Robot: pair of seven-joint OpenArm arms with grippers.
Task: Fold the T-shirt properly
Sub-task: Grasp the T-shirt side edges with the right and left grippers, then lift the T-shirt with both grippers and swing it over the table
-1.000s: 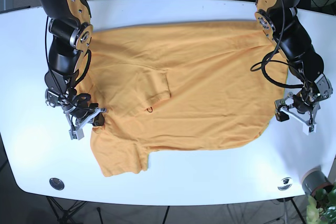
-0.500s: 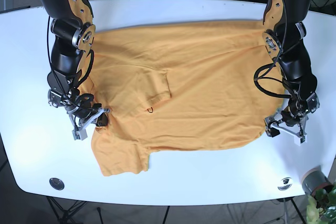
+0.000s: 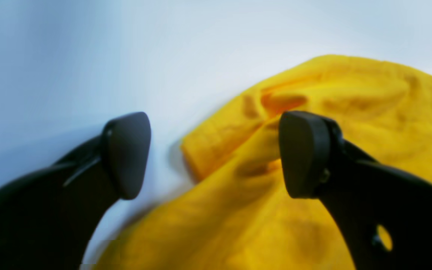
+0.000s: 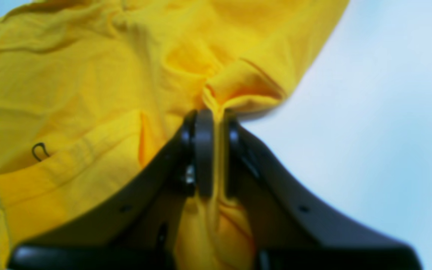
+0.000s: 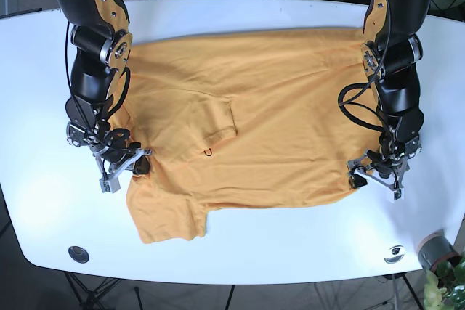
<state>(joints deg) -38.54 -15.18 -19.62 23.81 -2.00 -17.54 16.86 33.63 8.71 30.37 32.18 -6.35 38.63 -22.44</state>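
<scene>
Left wrist view: the left gripper (image 3: 216, 153) has its two dark fingertips spread wide apart, holding nothing. A rumpled corner of the yellow-orange T-shirt (image 3: 313, 157) lies between and beyond them on the white table (image 3: 88, 56); one fingertip (image 3: 302, 153) sits over the cloth, the other over bare table.

Right wrist view: the right gripper (image 4: 214, 150) is pinched tight on a fold of the T-shirt (image 4: 69, 93), with fabric bunched above the closed tips. A small dark loop mark (image 4: 39, 150) shows on the cloth.

Base view: the T-shirt (image 5: 254, 121) lies spread across the middle of the table (image 5: 43, 215). The right gripper (image 5: 123, 166) grips its edge on the picture's left; the left gripper (image 5: 375, 176) sits at its lower corner on the picture's right.
</scene>
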